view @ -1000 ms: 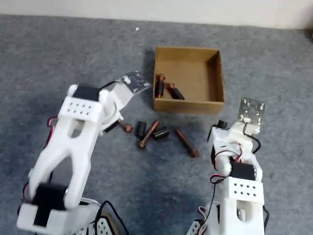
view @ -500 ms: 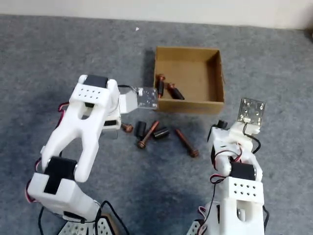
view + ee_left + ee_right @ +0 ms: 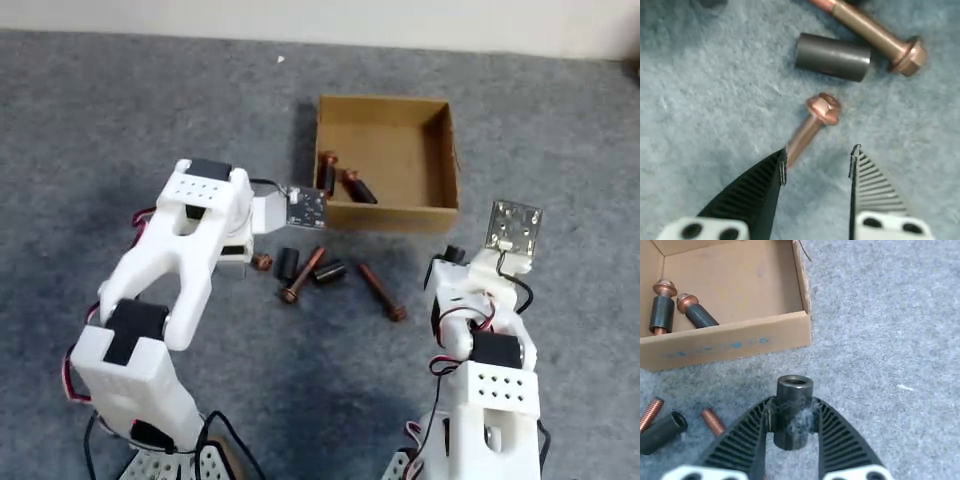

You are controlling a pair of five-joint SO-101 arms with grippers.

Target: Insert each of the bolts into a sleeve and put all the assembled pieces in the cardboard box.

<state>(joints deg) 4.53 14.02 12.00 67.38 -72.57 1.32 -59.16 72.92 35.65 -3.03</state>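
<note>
Left claw (image 3: 818,152) stands wide at a copper hex-head bolt (image 3: 812,125) on the grey carpeted desk (image 3: 700,90). Right claw (image 3: 792,407) grips a dark cylindrical metal sleeve (image 3: 795,390) upright near the brown cardboard box (image 3: 730,345).

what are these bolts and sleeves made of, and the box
A bolt looks like metal with a copper-coloured finish: its hex head glints slightly. A sleeve is probably steel with a dark, matte coating: a smooth tube, lightly scuffed. The box is brown cardboard, dull, with raw cut edges.
</note>
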